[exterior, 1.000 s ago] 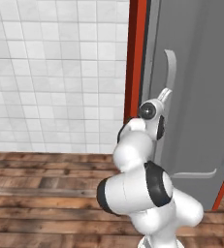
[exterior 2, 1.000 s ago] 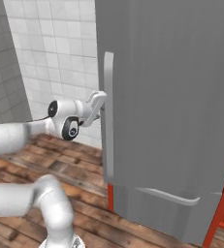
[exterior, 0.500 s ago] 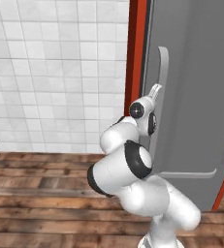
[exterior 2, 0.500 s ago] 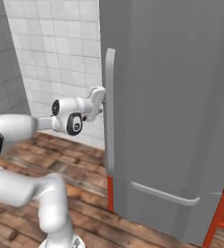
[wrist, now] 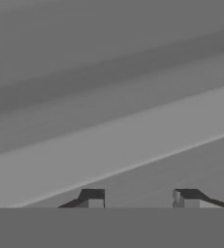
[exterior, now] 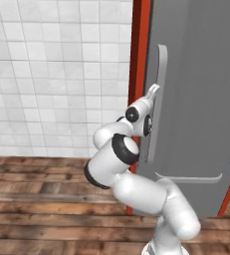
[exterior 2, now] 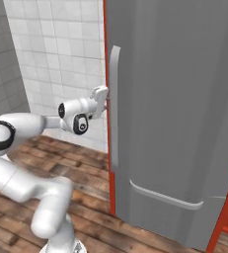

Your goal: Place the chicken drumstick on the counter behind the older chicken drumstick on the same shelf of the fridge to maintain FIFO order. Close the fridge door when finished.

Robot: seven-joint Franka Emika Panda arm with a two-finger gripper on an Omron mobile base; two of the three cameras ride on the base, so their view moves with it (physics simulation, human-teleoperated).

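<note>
Since the earlier frames the arm has folded in closer to the fridge (exterior: 196,99), its elbow rising, while the gripper (exterior 2: 104,94) has stayed up against the long vertical bar handle (exterior 2: 114,106) at much the same height. From the right base view the hand reaches in from the left and its tip meets the handle's left edge, a little above the bar's middle. From the left base view the gripper (exterior: 154,90) sits against the same handle (exterior: 156,104), next to the red side panel (exterior: 138,60). Seen from the hand, the two dark fingertips (wrist: 91,197) stand apart at the bottom of the picture with a pale grey band of the handle (wrist: 108,145) crossing diagonally just beyond them; the jaws look parted and nothing sits between them. The fridge door (exterior 2: 184,99) is nearly closed, still slightly ajar, so neither shelf nor drumstick can be seen. White tiled wall (exterior: 57,74) and wooden floor (exterior: 37,199) lie to the left.
</note>
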